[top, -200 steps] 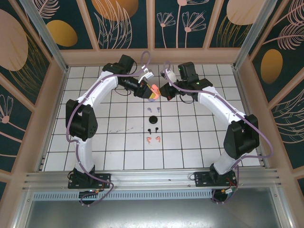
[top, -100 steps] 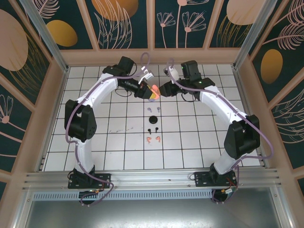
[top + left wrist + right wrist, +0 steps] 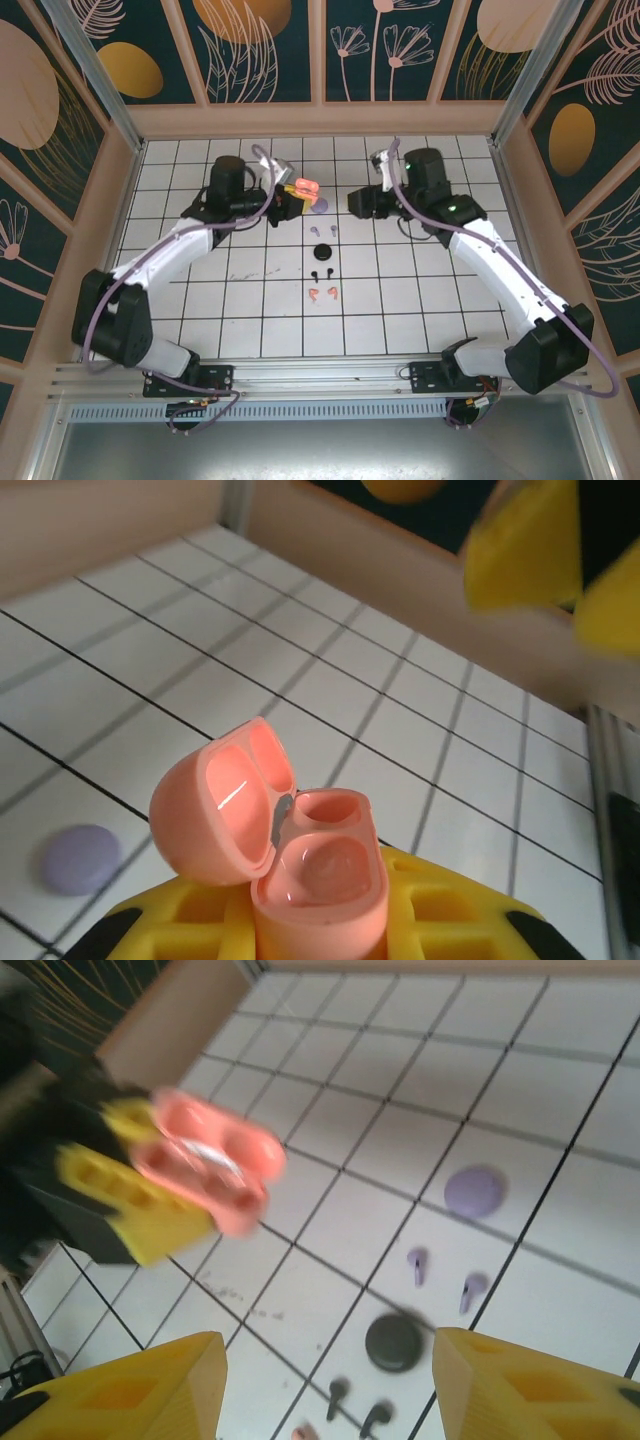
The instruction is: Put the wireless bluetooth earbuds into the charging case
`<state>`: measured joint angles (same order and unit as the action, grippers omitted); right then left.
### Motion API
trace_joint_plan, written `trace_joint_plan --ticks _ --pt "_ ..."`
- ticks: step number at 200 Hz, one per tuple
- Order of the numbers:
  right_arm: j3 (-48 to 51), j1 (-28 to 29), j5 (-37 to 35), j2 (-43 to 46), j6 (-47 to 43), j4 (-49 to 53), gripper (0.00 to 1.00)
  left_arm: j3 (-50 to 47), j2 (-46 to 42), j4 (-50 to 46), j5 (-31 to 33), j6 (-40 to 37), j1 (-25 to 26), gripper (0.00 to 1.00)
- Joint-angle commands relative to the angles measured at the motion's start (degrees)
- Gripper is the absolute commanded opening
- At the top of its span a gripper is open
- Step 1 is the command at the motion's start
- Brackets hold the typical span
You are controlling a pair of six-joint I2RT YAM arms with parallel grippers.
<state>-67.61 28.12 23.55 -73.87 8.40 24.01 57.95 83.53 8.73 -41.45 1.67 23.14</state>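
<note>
The arms have swung apart. Left jaws clamp the open salmon case (image 3: 320, 875) at upper centre; right jaws gape empty. Salmon earbuds (image 3: 322, 293) lie on the tabletop (image 3: 200, 300) below both, mid-frame.

Tiled table (image 3: 400, 300) bears earbuds (image 3: 314, 294), lavender case (image 3: 318, 205), black case (image 3: 322, 251).

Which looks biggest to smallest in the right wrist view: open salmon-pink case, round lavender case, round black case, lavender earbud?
Open salmon-pink case, though nearer the camera.
Round lavender case and round black case look alike.
Lavender earbud.
</note>
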Motion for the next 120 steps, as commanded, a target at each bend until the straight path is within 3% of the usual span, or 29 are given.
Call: trace_joint_plan --ticks 1,32,71,120 --pt "4.5 5.2 -10.5 0.3 8.8 2.8 0.57 -8.4 -5.2 23.9 12.3 6.2 -0.5 0.0" --pt "10.0 13.9 -16.9 -0.7 19.5 0.3 0.56 -19.9 -11.7 40.5 19.4 8.0 -0.4 0.0" --pt "12.2 23.3 -23.3 -5.4 30.1 -1.4 0.56 -25.7 -16.2 47.0 22.4 12.3 -0.4 0.0" --pt "8.3 29.0 -28.6 -12.7 38.1 -0.3 0.56 -32.1 -20.4 51.8 28.5 12.1 -0.3 0.0"
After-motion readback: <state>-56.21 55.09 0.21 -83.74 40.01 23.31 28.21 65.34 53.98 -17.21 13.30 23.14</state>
